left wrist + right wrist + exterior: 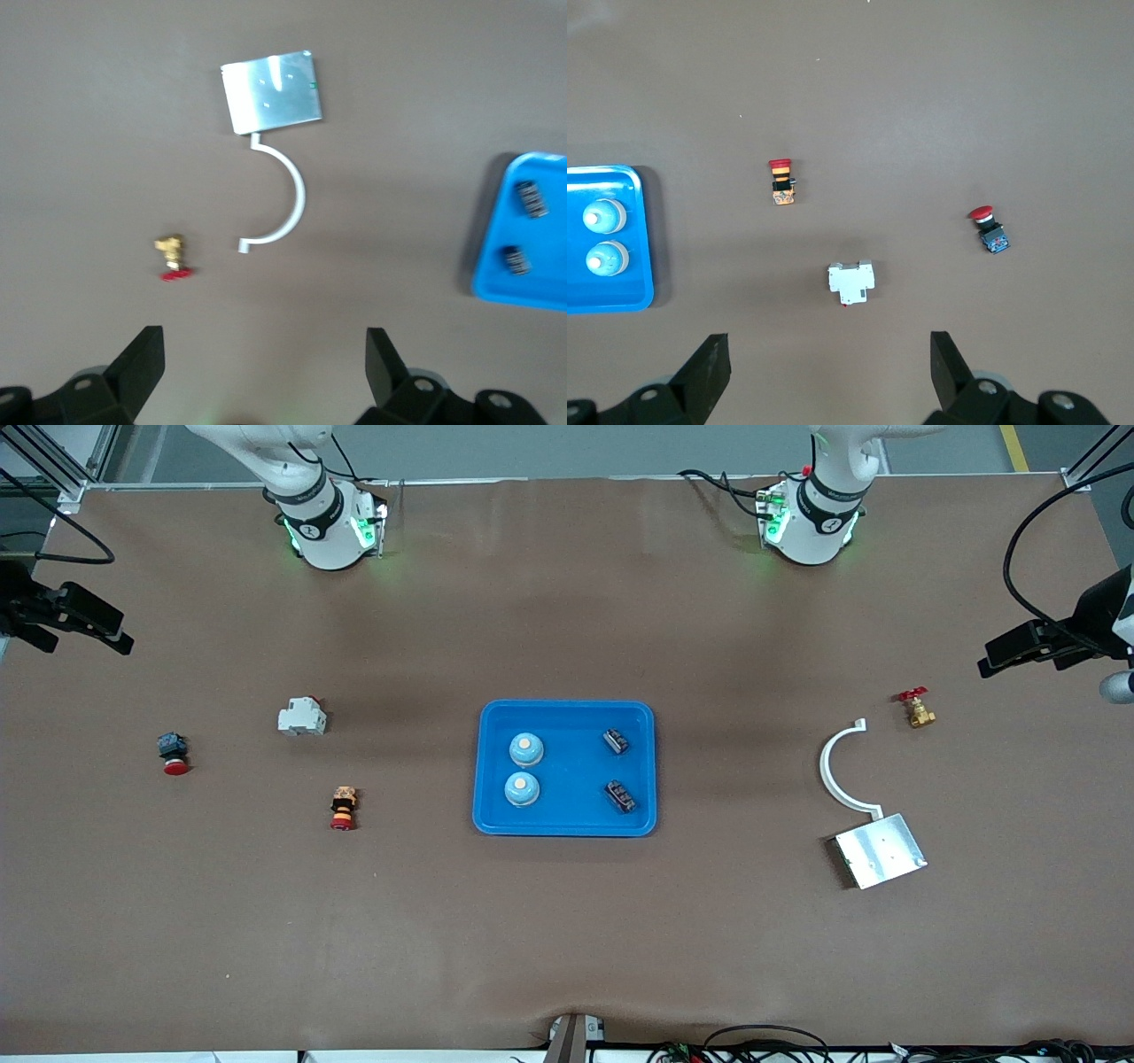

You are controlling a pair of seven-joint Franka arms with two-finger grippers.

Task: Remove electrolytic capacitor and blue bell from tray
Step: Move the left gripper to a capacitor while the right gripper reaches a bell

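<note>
I see the tray (567, 828) mid-tabletop, holding two blue bells (526, 749) toward the right arm's end and two small dark capacitors (619, 795) toward the left arm's end. I judge the bells hard, smooth, rounded and likely to slip; I'd pinch low across the dome. The capacitors look light and stiff; grip across the body. Left gripper (264, 372) and right gripper (829, 372) hang spread and empty near the tabletop's end edges. Capacitor detail is too small to read.

Left end effector (264, 372) raised, right end effector (829, 372) likewise (both spread wide)
</note>
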